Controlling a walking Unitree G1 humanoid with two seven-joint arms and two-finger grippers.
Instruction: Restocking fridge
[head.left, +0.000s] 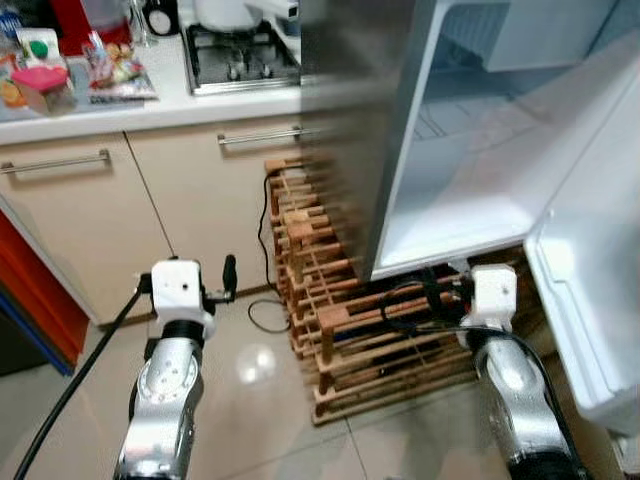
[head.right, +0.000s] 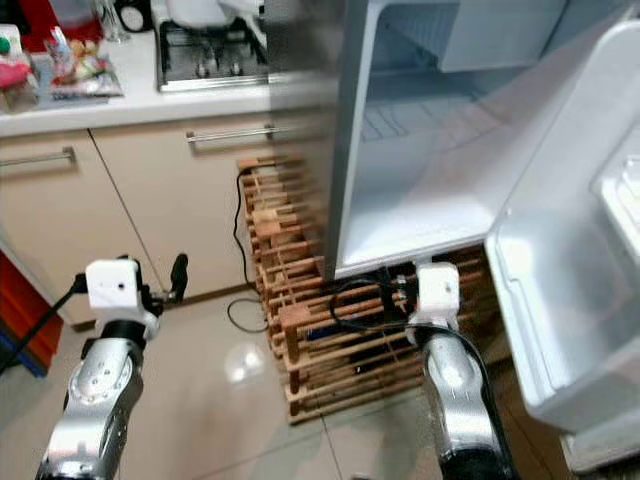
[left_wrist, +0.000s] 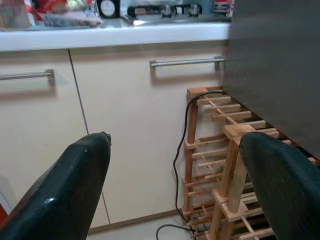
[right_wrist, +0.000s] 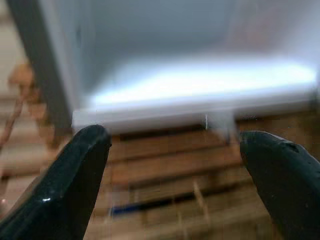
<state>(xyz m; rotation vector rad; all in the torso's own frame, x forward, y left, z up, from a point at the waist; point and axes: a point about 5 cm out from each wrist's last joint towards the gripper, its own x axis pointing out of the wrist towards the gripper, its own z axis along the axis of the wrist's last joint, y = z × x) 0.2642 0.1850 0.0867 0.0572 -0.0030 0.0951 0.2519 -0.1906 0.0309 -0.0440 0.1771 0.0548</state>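
Fridge (head.left: 470, 150) straight ahead with white door (head.left: 590, 300) swung wide on the right — smooth pale walls, raised on a slatted wooden rack (head.left: 340, 320). Right gripper (right_wrist: 172, 150) low before the fridge's bottom edge, fingers spread, holding nothing; blurred white lip and timber slats beyond. Left gripper (left_wrist: 175, 160) likewise splayed and empty, facing cream cabinets (left_wrist: 130, 125) with metal bar handles, a black cable (left_wrist: 181, 150) trailing down the rack. Above — white counter (head.left: 110, 110), steel hob (head.left: 240, 55), bright packets (head.left: 50, 70). Glossy tiled floor (head.left: 250, 400).
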